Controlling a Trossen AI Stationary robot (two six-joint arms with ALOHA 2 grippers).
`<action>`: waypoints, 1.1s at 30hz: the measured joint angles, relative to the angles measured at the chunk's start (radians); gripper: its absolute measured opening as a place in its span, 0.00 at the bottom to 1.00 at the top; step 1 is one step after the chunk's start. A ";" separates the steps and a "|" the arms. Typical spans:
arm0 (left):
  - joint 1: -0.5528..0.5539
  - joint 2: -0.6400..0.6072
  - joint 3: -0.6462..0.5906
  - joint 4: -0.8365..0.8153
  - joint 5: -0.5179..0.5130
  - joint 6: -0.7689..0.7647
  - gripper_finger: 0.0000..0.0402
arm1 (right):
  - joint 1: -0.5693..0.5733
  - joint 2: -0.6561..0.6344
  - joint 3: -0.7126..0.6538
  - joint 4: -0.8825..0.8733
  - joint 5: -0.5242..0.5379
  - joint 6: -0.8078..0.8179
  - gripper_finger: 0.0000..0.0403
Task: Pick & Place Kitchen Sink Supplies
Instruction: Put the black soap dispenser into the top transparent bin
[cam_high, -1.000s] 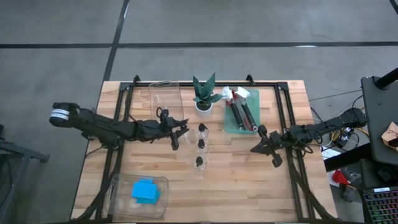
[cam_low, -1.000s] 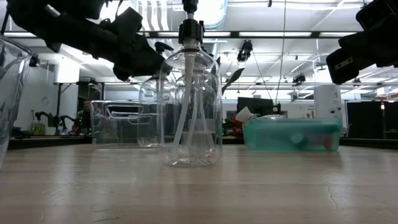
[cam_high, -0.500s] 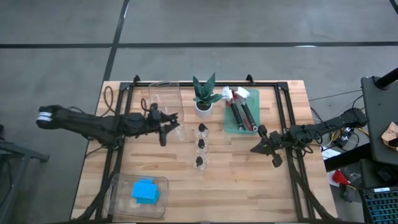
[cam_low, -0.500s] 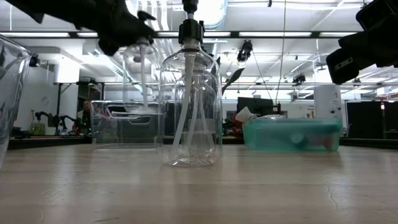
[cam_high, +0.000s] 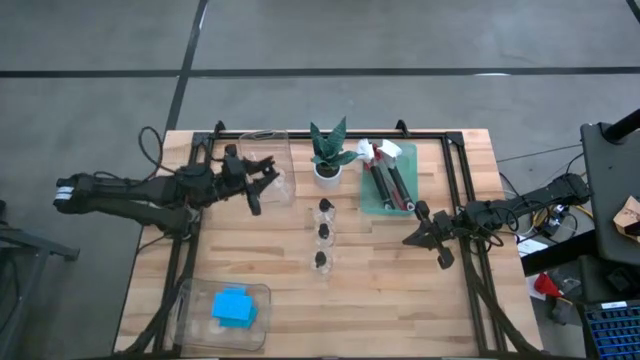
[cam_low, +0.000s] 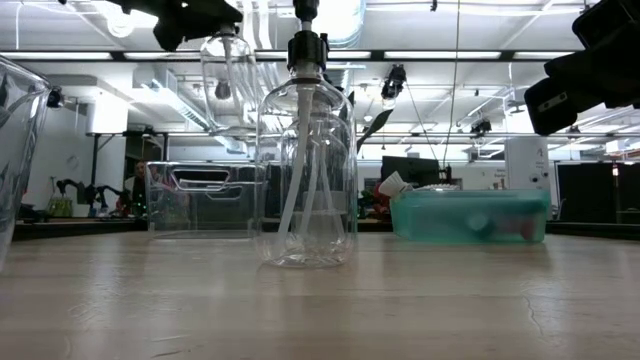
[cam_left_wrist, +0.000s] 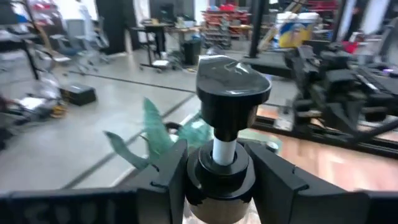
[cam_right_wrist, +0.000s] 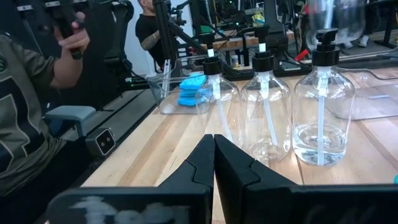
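My left gripper (cam_high: 258, 186) grips a clear pump bottle with a black cap (cam_low: 228, 72) and holds it high over the empty clear tray (cam_high: 264, 150) at the far left. Three more clear bottles (cam_high: 324, 232) stand upright in a row at the table's middle; the nearest one (cam_low: 307, 150) fills the low view. My right gripper (cam_high: 432, 238) hovers shut at the right side, pointing at that row (cam_right_wrist: 266, 106). Blue sponges (cam_high: 233, 306) lie in a clear tray near the near-left corner. Red and black brushes (cam_high: 390, 182) lie in a green tray. My left gripper holds the bottle by its black collar (cam_left_wrist: 222, 169), just under the pump head (cam_left_wrist: 231, 87), pinched between the two fingers (cam_left_wrist: 171, 177). The fingers come at it level, from the table's left. The bottle hangs upright below them (cam_low: 228, 90), lifted clear of the table.
A green plant in a white pot (cam_high: 328, 156) stands between the empty clear tray and the green tray (cam_high: 372, 200). A black frame runs along the table's far edge and sides. A person (cam_right_wrist: 31, 112) stands beyond the table in the right wrist view.
My left gripper has moved up and toward the table's far-left, carrying the bottle. The bottle has risen from low beside the row of bottles until it is high above the clear tray, still upright. The right arm has kept still.
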 joint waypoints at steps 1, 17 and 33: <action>0.015 0.000 0.007 0.000 0.000 0.011 0.37 | 0.000 0.000 0.000 0.000 0.000 0.000 0.02; 0.421 0.052 0.018 0.007 0.203 -0.099 0.09 | 0.000 0.000 0.000 0.000 0.000 0.000 0.02; 0.430 0.074 0.017 0.026 0.207 -0.062 0.03 | 0.000 0.000 0.000 0.000 0.000 0.000 0.02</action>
